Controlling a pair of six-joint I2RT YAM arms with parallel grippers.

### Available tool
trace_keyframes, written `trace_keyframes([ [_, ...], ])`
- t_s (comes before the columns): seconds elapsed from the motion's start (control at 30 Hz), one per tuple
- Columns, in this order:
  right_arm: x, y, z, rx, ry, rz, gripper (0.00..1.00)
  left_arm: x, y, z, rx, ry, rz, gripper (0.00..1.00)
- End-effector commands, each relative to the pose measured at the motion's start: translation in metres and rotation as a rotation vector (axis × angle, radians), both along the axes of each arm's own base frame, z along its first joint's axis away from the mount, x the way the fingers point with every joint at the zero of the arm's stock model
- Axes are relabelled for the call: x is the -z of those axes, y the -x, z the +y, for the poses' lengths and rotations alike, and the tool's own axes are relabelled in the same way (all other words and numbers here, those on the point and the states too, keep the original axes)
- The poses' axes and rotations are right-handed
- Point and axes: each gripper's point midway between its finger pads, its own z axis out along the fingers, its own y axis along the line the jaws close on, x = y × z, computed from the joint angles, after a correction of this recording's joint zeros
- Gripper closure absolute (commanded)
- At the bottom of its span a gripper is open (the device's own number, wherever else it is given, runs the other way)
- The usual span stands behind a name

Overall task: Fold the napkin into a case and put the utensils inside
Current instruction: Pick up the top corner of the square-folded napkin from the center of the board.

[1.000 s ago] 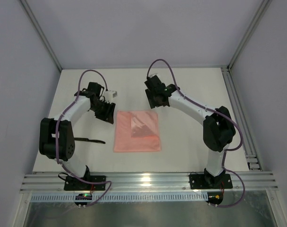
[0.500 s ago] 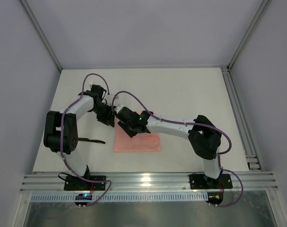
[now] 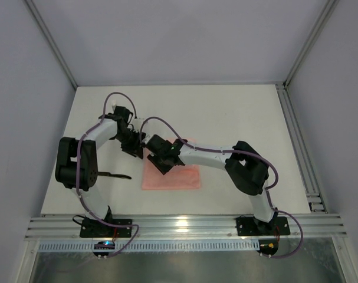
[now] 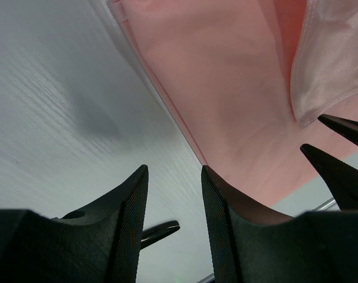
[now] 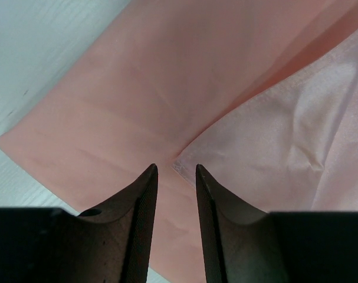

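The salmon-pink napkin [image 3: 187, 177] lies flat mid-table, with a paler flap [image 5: 285, 147] folded over onto it. My right gripper [image 3: 160, 162] reaches across its left part. In the right wrist view the right gripper [image 5: 176, 166] is open with a narrow gap, and the flap's corner lies just past its tips. My left gripper [image 3: 136, 148] hovers at the napkin's far left corner. It is open [image 4: 174, 168] over bare table, with the napkin's edge [image 4: 184, 130] next to its right finger. One black utensil [image 3: 111, 174] lies left of the napkin, and its tip [image 4: 161, 231] shows between the left fingers.
The white table [image 3: 237, 112] is bounded by a metal rail at the right [image 3: 296, 147] and a front rail [image 3: 184, 225]. The right arm's forearm [image 3: 205, 154] lies across the napkin's right edge. Both grippers sit close together.
The right arm swung from behind the napkin's far right edge across to its left part, and its jaws narrowed. The left gripper lowered slightly at the napkin's far left corner.
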Motion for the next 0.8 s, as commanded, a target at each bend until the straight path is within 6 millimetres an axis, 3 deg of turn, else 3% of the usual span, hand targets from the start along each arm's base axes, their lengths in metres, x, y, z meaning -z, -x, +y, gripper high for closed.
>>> trace_keyframes([
  [0.0,0.009,-0.003,0.001,-0.016,0.008,0.013,0.64,-0.006,-0.004,-0.003,-0.012,0.024,-0.02,0.57],
  [0.37,0.016,-0.009,-0.005,0.001,0.027,0.002,0.74,-0.008,-0.004,-0.002,-0.006,0.019,-0.029,0.57],
  [0.53,0.015,-0.013,-0.007,0.0,0.035,-0.008,0.92,-0.008,-0.001,-0.002,0.003,0.018,-0.023,0.57],
  [0.57,0.013,-0.014,-0.007,0.001,0.034,-0.01,0.96,-0.008,-0.001,-0.001,0.003,0.018,-0.022,0.57],
  [0.77,-0.012,-0.016,0.007,0.01,-0.03,-0.009,0.96,-0.001,-0.005,0.0,0.008,0.009,-0.034,0.57],
])
